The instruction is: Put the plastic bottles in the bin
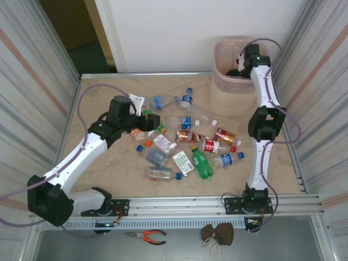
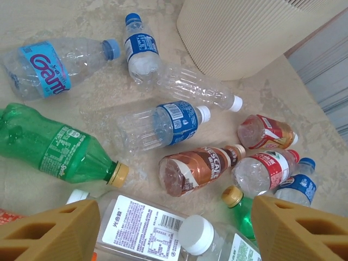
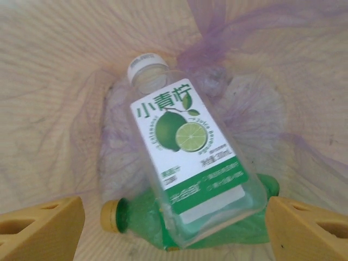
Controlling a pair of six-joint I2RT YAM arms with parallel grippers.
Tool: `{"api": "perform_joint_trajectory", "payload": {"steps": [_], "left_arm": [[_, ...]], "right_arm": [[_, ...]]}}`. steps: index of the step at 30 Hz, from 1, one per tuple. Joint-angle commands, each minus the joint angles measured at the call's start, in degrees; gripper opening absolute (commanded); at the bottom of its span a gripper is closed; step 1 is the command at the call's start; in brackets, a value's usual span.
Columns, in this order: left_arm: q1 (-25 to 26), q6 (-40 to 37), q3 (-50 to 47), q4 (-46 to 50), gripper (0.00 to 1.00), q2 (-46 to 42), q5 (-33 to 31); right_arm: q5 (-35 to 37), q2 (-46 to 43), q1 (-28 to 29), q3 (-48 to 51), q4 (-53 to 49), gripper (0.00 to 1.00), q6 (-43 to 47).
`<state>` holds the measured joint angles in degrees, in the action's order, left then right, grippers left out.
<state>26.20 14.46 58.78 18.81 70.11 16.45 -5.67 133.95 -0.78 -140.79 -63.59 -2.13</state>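
Several plastic bottles point(image 1: 185, 147) lie scattered across the middle of the table. My left gripper point(image 1: 151, 118) hovers open at the pile's left edge. Under its fingers lies a clear white-capped bottle point(image 2: 196, 234), past it a brown-labelled bottle point(image 2: 201, 168) and a green bottle point(image 2: 49, 147). The pale pink bin point(image 1: 235, 81) stands at the far right, and my right gripper point(image 1: 243, 64) hangs open inside it. In the right wrist view a clear lime-labelled bottle point(image 3: 185, 157) rests on a green bottle point(image 3: 136, 220) at the bin's bottom point(image 3: 49, 98), clear of both fingers.
A thin purple liner point(image 3: 217, 32) drapes inside the bin. Corrugated metal walls close in the left and right sides. Pliers point(image 1: 145, 235) and a brown pouch point(image 1: 217, 234) lie on the front ledge below the arm rail point(image 1: 179, 206).
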Motion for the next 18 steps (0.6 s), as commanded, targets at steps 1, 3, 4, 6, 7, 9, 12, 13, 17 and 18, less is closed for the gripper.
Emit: {"api": "perform_joint_trajectory", "payload": {"steps": [1, 3, 4, 6, 7, 9, 12, 13, 17, 18], "left_arm": [[-1.09, -6.45, 4.14, 2.41, 0.74, 2.92, 0.91], [-1.53, -9.35, 6.45, 3.76, 0.74, 5.75, 1.92], [-1.67, -11.13, 7.84, 4.66, 0.74, 7.34, 2.34], [-1.75, -14.70, 11.11, 6.97, 0.74, 10.45, 2.28], [-1.76, -16.75, 12.86, 8.04, 0.74, 12.54, 1.92], [-2.01, -20.11, 16.16, 9.83, 0.74, 16.19, 1.70], [-2.93, -24.76, 20.93, 11.55, 0.74, 21.54, 1.75], [-3.36, -26.53, 22.93, 12.34, 0.74, 23.49, 2.36], [-4.23, -35.65, 29.32, 15.11, 0.74, 30.20, 2.88], [-4.68, -37.61, 31.32, 15.85, 0.74, 32.18, 2.36]], "right_arm": [[-0.41, -6.14, 0.02, -1.94, -2.06, 0.85, -0.85], [-0.06, -8.02, 0.06, -1.94, -1.95, 0.85, -1.21], [0.08, -8.81, 0.00, -1.94, -1.76, 0.85, -1.44], [0.16, -10.96, -0.02, -1.94, -1.34, 0.85, -1.89], [0.16, -12.23, -0.07, -1.94, -1.13, 0.85, -2.14], [-0.16, -14.24, -0.07, -1.94, -0.77, 0.84, -2.52], [-0.37, -17.07, -0.02, -1.86, -0.55, 0.84, -3.23], [-0.48, -17.97, -0.04, -1.78, -0.56, 0.84, -3.40], [-1.08, -22.27, -0.07, -0.30, -0.44, 0.84, -4.18], [-1.30, -23.64, -0.02, 0.66, -0.10, 0.83, -4.25]]}}
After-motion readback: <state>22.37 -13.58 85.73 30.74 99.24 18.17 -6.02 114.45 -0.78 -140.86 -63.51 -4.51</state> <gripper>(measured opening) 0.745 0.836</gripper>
